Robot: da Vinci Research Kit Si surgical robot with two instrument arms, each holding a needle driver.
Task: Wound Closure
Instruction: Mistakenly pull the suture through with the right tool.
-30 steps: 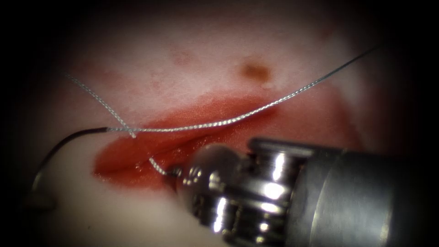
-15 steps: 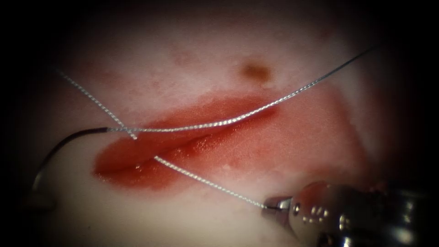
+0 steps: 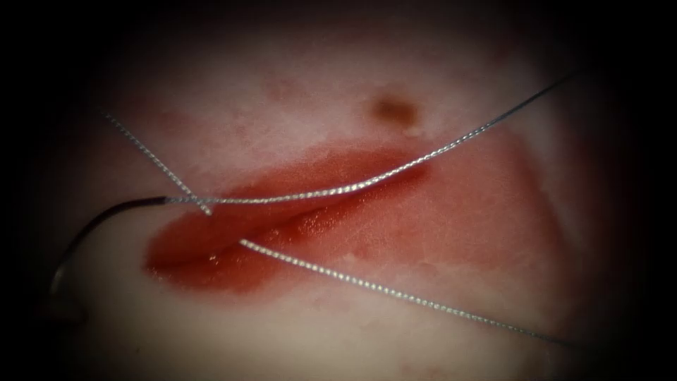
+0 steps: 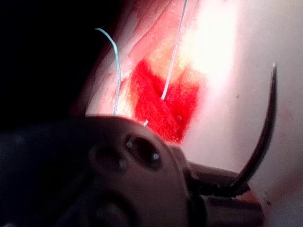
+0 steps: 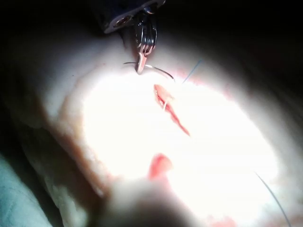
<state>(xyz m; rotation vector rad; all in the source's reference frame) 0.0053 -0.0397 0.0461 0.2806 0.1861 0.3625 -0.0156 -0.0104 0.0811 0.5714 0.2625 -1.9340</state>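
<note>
Gripping the needle (image 4: pixel 263 137) near one end of its curve, our left tool (image 4: pixel 222 189) has its jaws clamped on it; the needle arches up free of the tissue (image 4: pixel 222 118). In the endoscope view we see the needle (image 3: pixel 106 219) lying left of the cut (image 3: pixel 282 219), outside the tissue, with thread (image 3: pixel 395 293) running from the cut toward the lower right and another strand crossing above it. Our right tool (image 5: pixel 142 208) appears as a blur, so we cannot tell how it stands or what it holds.
</note>
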